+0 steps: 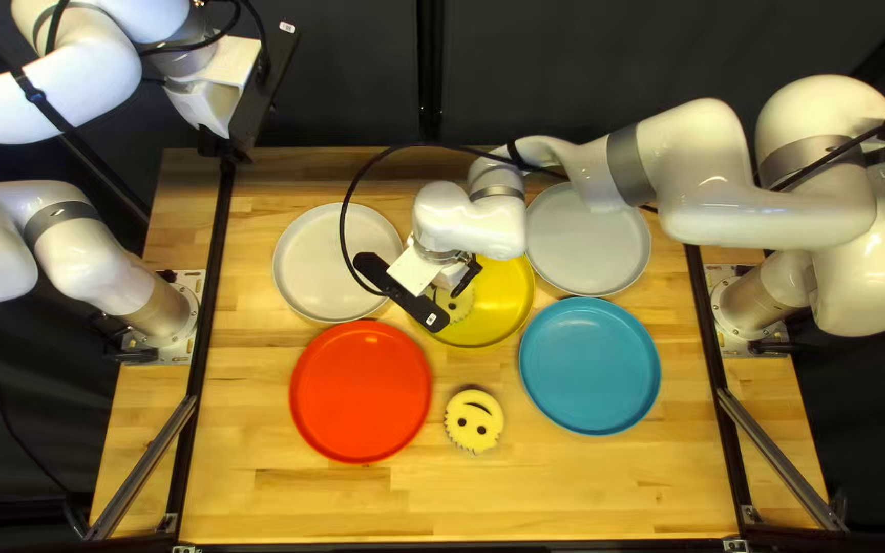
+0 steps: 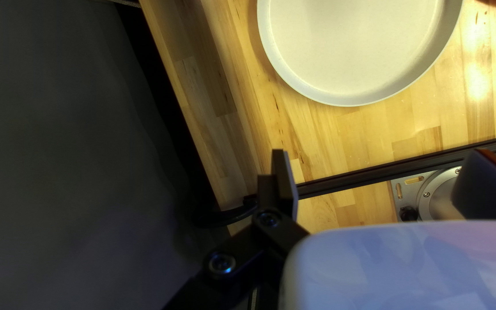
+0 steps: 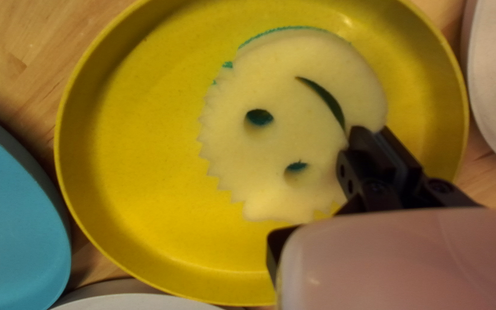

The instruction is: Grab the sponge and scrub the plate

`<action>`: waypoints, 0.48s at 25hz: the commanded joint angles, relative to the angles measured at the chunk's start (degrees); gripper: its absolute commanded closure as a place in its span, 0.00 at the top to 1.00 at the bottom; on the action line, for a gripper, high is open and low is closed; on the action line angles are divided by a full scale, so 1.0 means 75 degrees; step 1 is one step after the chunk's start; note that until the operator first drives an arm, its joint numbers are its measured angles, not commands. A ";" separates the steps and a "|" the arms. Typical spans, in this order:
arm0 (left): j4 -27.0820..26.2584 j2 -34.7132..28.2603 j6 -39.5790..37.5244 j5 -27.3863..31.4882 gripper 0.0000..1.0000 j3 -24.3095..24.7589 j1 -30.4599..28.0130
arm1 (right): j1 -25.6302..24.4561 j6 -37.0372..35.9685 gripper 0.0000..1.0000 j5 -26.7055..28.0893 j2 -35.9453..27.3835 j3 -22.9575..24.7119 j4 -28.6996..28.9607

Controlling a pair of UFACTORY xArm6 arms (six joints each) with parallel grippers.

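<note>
A yellow smiley-face sponge (image 3: pixel 282 129) lies face up inside the yellow plate (image 3: pixel 144 181), a teal layer showing at its far rim. My right gripper (image 3: pixel 321 193) is shut on the sponge's near edge, with one black finger (image 3: pixel 366 150) showing against it. From above, that sponge (image 1: pixel 458 305) peeks out under the right gripper (image 1: pixel 454 288) over the yellow plate (image 1: pixel 500 311). My left gripper (image 2: pixel 381 181) hangs open and holds nothing, high over the table's far left corner.
A second smiley sponge (image 1: pixel 474 420) lies on the wood between the orange plate (image 1: pixel 362 390) and the blue plate (image 1: pixel 590 365). Two white plates (image 1: pixel 331 261) (image 1: pixel 588 242) flank the yellow one. A black cable loops over the left white plate.
</note>
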 commanded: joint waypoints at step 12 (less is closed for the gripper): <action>0.0000 0.0000 0.0000 0.0000 1.00 0.0000 0.0000 | -0.1476 -0.1185 0.00 0.0360 -0.1065 0.0863 0.0656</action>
